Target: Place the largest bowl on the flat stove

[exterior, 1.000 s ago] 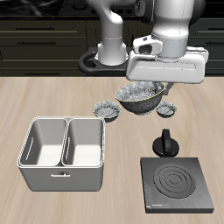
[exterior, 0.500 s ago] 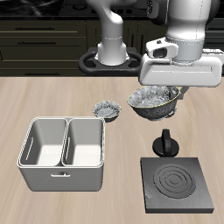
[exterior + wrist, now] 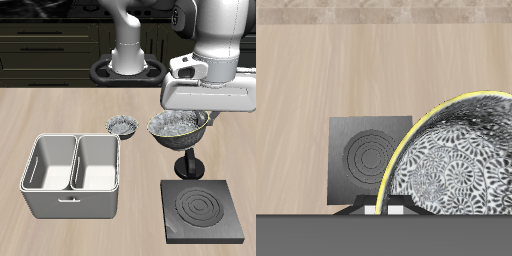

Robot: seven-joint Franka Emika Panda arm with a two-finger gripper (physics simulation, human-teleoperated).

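Observation:
The largest bowl, grey-white marbled with a yellow rim, hangs in the air, held by its rim in my gripper. It hovers just behind the flat stove, above the stove's round black knob. The stove is a black square plate with ring burner near the table's front edge. In the wrist view the bowl fills much of the picture and the stove lies beyond its rim. The fingertips show on either side of the bowl's rim.
A grey double-compartment bin stands near the front edge, beside the stove. A smaller speckled bowl sits on the table behind the bin. The robot base stands at the back. The third bowl is hidden.
The gripper has carried the largest bowl away from the other bowls, toward the front edge and the stove, and a little lower.

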